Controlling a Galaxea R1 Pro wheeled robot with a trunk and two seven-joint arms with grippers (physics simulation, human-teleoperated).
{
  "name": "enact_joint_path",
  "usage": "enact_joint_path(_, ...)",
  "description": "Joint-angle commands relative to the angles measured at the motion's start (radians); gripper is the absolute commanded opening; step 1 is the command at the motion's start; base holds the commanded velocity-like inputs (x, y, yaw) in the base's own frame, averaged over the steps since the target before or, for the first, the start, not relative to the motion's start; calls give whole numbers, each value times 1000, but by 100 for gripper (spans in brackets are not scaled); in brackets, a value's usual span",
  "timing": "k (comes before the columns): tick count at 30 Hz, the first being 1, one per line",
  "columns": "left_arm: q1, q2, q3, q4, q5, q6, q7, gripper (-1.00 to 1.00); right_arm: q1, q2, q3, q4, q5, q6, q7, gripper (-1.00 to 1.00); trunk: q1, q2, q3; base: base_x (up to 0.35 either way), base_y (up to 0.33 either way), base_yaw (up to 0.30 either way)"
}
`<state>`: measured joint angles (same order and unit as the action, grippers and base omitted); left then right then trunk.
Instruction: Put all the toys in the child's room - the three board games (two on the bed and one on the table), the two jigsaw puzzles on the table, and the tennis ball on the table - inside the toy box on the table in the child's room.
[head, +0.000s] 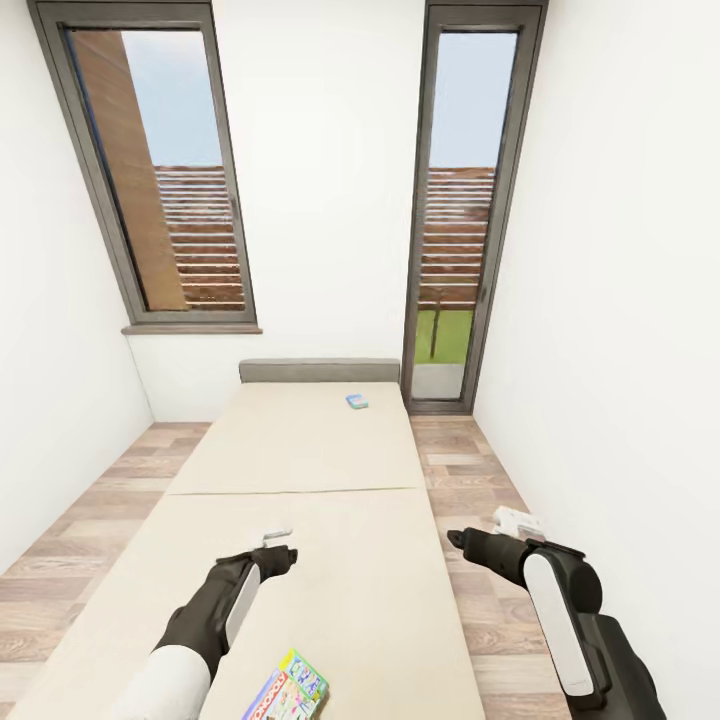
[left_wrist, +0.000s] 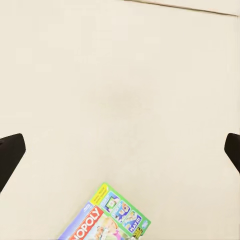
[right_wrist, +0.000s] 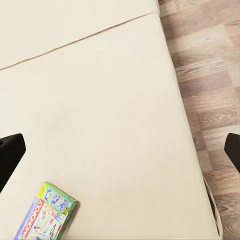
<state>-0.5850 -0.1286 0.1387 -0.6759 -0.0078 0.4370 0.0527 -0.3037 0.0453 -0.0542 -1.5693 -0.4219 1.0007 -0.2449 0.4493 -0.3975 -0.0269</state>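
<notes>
Closest to the robot, at the foot end of the bed (head: 300, 470), lies a green-bordered board game (head: 290, 690), a flat rectangular box with glossy, busy printing and the lettering MONOPOLY along one edge; it rests flat on the mattress, askew to the bed's edges, clear of both arms. The left tool (head: 278, 545) hangs over the mattress just beyond that box, and in its wrist view the two dark fingertips (left_wrist: 11, 154) stand far apart at either side with nothing between them, so it is released and empty. The right tool (head: 505, 525) is over the mattress near the bed's right edge, beside the wood-plank floor (head: 90, 520); its wrist view likewise shows the fingertips (right_wrist: 10, 152) spread wide and holding nothing. My reading is that the step in hand is collecting the bed's two games, and neither is yet grasped. The next move would call for bringing one tool back and down onto the near box, and since the box is thin and lies flush on a soft surface, a pinch across an edge looks more workable than one from straight above. The mattress is plain matte beige, with a seam across its middle. Beyond that seam, near the grey headboard (head: 320, 370), sits a second, blue board game (head: 357, 401), too small here to read. Behind are white walls and two tall dark-framed windows (head: 160, 170).
</notes>
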Motion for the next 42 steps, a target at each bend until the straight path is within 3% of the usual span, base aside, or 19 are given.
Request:
enact_joint_path(1, -8, -3, -5, 5, 0, 4, 2, 100, -2, 2, -1, -1, -11, 7, -19, 100, 1, -3, -4, 0, 0, 54)
enact_joint_path(13, -21, -6, -37, 19, 2, 2, 4, 100, -4, 8, 2, 0, -12, 14, -99, 100, 1, -3, -21, 0, 0, 53)
enact_joint_path(42, -24, -9, -42, 19, 3, 3, 3, 100, -35, -7, 1, 9, -28, 47, -99, 100, 1, -3, -69, 0, 0, 2)
